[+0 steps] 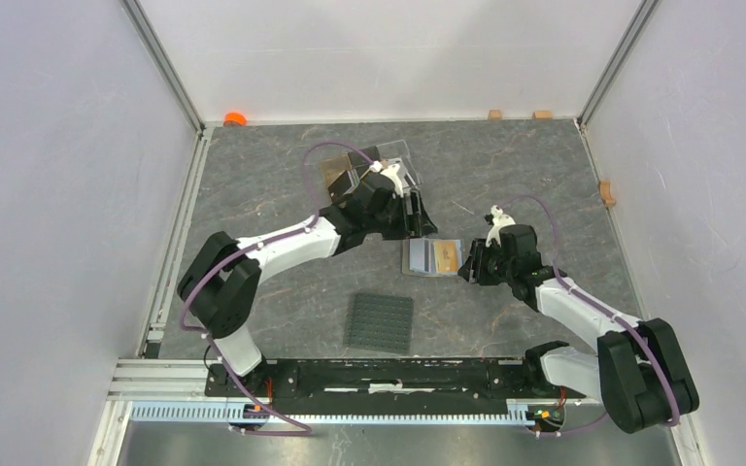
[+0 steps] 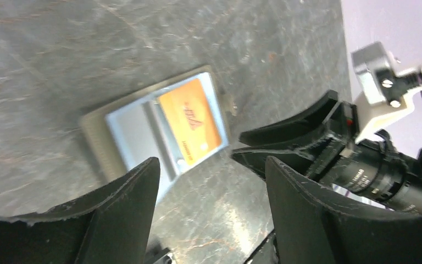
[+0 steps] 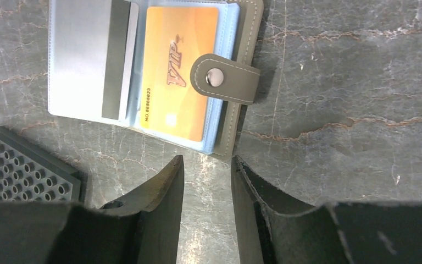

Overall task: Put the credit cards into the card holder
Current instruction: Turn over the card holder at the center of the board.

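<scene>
Left claw (image 2: 211, 170): my fingers stand wide apart, empty; near the holder
Card holder (image 3: 228, 132): lies open on the table (image 3: 335, 110), between my two claws
Done: silver striped card (image 3: 115, 60) in left pocket; gold-orange card (image 3: 178, 71) in right pocket
Left: black card, I judge; not seen in any pocket
Writing: "VIP" and "NO 88888823" on the gold-orange card
Right claw (image 3: 206, 165): fingers slightly apart, empty; just beside the holder's edge

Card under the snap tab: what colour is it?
The card is orange with dark VIP lettering; clearest in right wrist view.
</scene>
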`<state>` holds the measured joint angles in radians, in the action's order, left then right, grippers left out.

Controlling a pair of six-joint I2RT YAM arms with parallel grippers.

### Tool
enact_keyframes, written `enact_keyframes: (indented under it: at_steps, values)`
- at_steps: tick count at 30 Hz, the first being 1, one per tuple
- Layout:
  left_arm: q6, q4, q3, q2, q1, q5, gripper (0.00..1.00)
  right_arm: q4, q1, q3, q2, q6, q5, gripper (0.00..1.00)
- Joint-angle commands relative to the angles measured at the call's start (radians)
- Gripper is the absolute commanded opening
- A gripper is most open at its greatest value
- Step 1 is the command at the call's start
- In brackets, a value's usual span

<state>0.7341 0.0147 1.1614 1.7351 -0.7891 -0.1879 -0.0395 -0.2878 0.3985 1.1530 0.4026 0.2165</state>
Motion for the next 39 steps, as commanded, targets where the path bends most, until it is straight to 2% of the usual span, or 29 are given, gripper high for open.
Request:
enact_keyframes:
  at_steps: [1,11,20,29,39]
  values:
    - [-0.070,0.123,-0.061,-0.009,0.057,0.051,0.78,0.025,-0.004,0.044,0.016,-0.010,0.033,0.41]
    - [-0.032,0.030,-0.108,0.049,0.092,-0.059,0.79,0.107,-0.004,0.074,0.115,-0.004,0.040,0.39]
    - [-0.047,0.052,-0.100,0.106,0.099,-0.027,0.67,0.101,-0.004,0.106,0.122,-0.001,0.040,0.37]
    - [-0.073,0.085,-0.088,0.134,0.098,0.001,0.64,0.094,-0.004,0.136,0.117,0.004,0.066,0.37]
    - [-0.080,0.093,-0.078,0.164,0.099,0.012,0.55,0.085,-0.004,0.155,0.110,-0.005,0.083,0.36]
